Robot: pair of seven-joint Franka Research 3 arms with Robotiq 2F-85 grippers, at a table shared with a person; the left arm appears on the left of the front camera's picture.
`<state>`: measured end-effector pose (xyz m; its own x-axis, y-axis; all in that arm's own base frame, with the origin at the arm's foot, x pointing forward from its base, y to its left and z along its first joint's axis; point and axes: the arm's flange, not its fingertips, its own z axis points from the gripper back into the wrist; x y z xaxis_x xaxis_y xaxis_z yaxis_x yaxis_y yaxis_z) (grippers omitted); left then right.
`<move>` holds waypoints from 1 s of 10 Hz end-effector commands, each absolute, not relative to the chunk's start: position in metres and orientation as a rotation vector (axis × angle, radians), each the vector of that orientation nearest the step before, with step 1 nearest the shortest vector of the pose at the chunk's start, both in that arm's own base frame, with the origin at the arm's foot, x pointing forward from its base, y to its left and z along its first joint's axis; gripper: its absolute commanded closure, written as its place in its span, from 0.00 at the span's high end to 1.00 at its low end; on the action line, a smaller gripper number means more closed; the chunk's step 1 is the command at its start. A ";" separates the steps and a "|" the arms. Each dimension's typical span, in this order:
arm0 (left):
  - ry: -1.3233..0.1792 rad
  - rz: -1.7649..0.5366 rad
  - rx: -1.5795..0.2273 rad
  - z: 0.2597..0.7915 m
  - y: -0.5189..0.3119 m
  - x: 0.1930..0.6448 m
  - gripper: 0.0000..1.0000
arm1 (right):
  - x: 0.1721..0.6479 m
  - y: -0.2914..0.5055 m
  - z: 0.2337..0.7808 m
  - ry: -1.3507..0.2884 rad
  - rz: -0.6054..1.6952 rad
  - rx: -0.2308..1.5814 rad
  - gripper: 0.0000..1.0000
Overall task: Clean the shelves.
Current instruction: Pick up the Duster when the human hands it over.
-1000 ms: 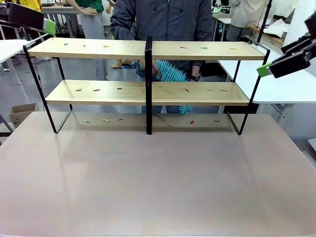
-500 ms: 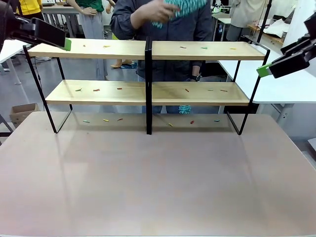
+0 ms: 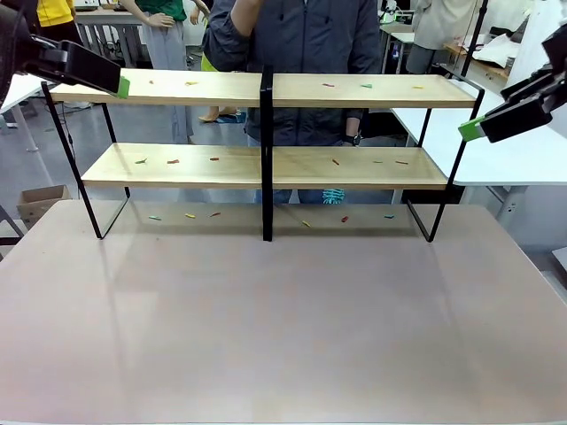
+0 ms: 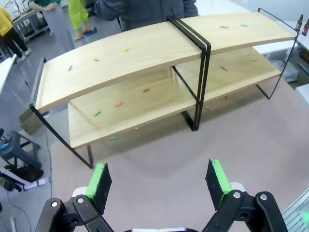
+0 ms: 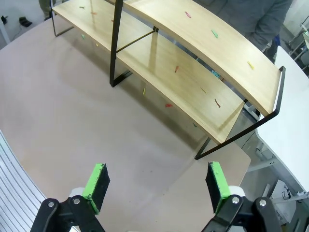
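Note:
The shelves (image 3: 177, 88) stand across the far half of the table, two light wooden boards in a thin black frame with a black centre post (image 3: 266, 150). Small coloured scraps (image 3: 172, 161) lie scattered on both boards and on the table under them. My left gripper (image 3: 115, 81) hovers at the top board's left end, open and holding nothing. In the left wrist view the left gripper (image 4: 159, 176) looks down on the shelves (image 4: 145, 53). My right gripper (image 3: 469, 130) hangs off the frame's right end, open. The right wrist view shows the right gripper (image 5: 157, 181) open in front of the shelves (image 5: 193, 43).
A person in a dark jacket (image 3: 301, 35) stands close behind the shelves. Something teal and bristly (image 3: 333, 196) shows behind the lower board. White tables (image 3: 514, 150) flank the scene, and a cardboard box (image 3: 40, 202) sits on the floor at left. The pinkish tabletop (image 3: 283, 328) lies bare in front.
The person lifted a teal brush from behind the shelves up out of the picture. My left gripper moved right and down to the top board's left end. The right gripper barely shifted.

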<state>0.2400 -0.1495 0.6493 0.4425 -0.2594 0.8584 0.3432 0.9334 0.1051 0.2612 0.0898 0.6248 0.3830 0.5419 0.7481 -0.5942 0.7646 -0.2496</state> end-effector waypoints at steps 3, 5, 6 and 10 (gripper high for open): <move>-1.057 -0.408 -0.093 0.652 -0.150 0.242 1.00 | 0.265 0.092 0.623 -0.946 0.770 0.065 1.00; -1.050 -0.359 -0.076 0.652 -0.149 0.243 1.00 | 0.266 0.093 0.623 -0.942 0.768 0.064 1.00; -1.050 -0.385 -0.091 0.650 -0.152 0.239 1.00 | 0.266 0.094 0.624 -0.942 0.770 0.064 1.00; -1.050 -0.385 -0.091 0.650 -0.152 0.239 1.00 | 0.235 0.121 0.638 -0.957 0.517 0.215 1.00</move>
